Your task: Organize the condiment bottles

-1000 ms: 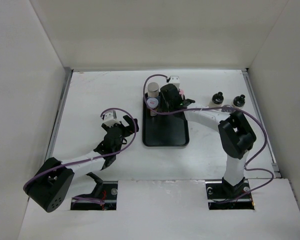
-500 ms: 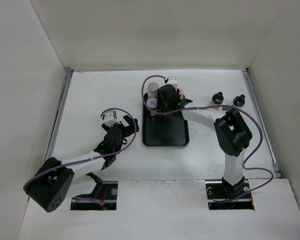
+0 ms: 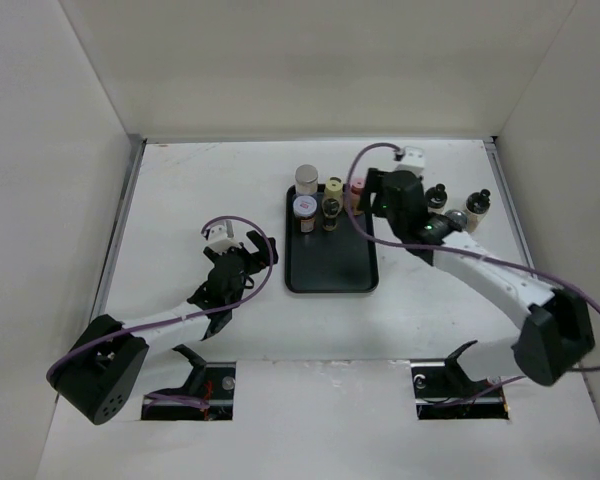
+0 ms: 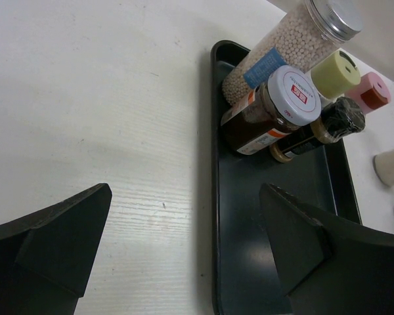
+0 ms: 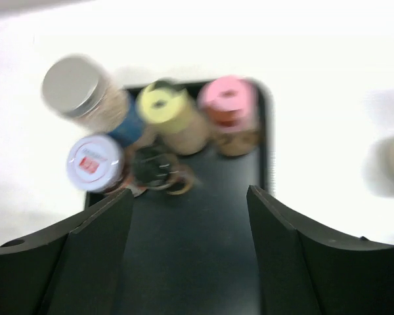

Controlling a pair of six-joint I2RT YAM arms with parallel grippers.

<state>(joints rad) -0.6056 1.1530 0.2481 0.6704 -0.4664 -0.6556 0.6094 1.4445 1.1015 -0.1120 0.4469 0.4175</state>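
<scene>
1. Tray (image 3: 330, 265) contents: we count five condiment bottles (image 3: 330, 200) standing upright and huddled at its far end. The tray itself is flat and black and lies on the white table (image 3: 180, 190).
2. Along the far rim, from left to right, we see the silver-capped jar (image 4: 295, 39) of pale beads with a blue label, the yellow-capped bottle (image 4: 335, 72) and the pink-capped bottle (image 4: 371, 92).
3. Just in front of those stand the white-capped jar (image 4: 276, 105) with brown contents and, beside it on the right, the black-capped bottle (image 4: 338, 118). In the left wrist view the neighbours look as if they touch.
4. Off the tray, on the table to its right, we find the inner table bottle (image 3: 438, 196) and the outer table bottle (image 3: 477, 205). Both have black tops, and they stand apart from each other.
5. Our left gripper (image 4: 184, 190) hovers over the table just left of the tray, its fingers spread wide with nothing between them.
6. Our right gripper (image 5: 190, 193) hangs by the tray's far right corner, between the pink-capped bottle and the inner table bottle. Its wrist view is blurred, yet we can see the fingers parted and empty, with bare tray between them and the five caps beyond.
</scene>
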